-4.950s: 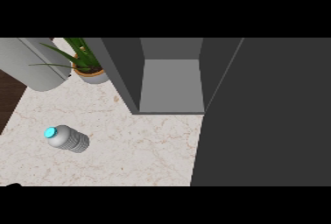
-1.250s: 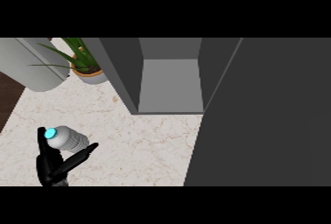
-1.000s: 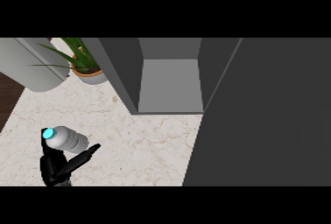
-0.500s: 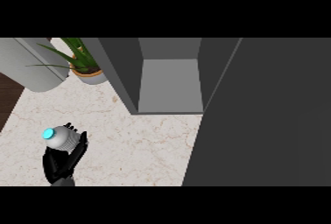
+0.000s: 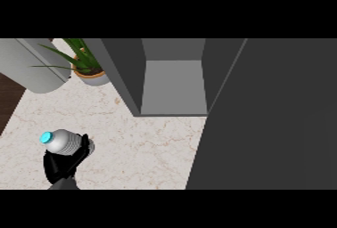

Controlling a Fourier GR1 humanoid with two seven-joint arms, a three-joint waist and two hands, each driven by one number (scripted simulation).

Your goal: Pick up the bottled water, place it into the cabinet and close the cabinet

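Just above the left hand [image 5: 58,167], and touching it, the bottled water [image 5: 64,142] is shown over the marbled counter [image 5: 145,151]. Whether the bottle is resting on the counter or raised off it cannot be told. Its long axis is tilted: the turquoise cap [image 5: 46,137] is pointed up and to the hand's left, and the base is turned toward the hand's right. Black fingers [image 5: 84,143] are curled up along the bottle's right flank and the palm is tucked beneath it, so the bottle is judged to be held. The right hand is not shown, so the left is the one at the bottle. Well up and to the right of the hand, the open cabinet [image 5: 172,87] is set, with its dark door [image 5: 270,116] swung out farther right. A carry up and rightward is judged to be needed next.
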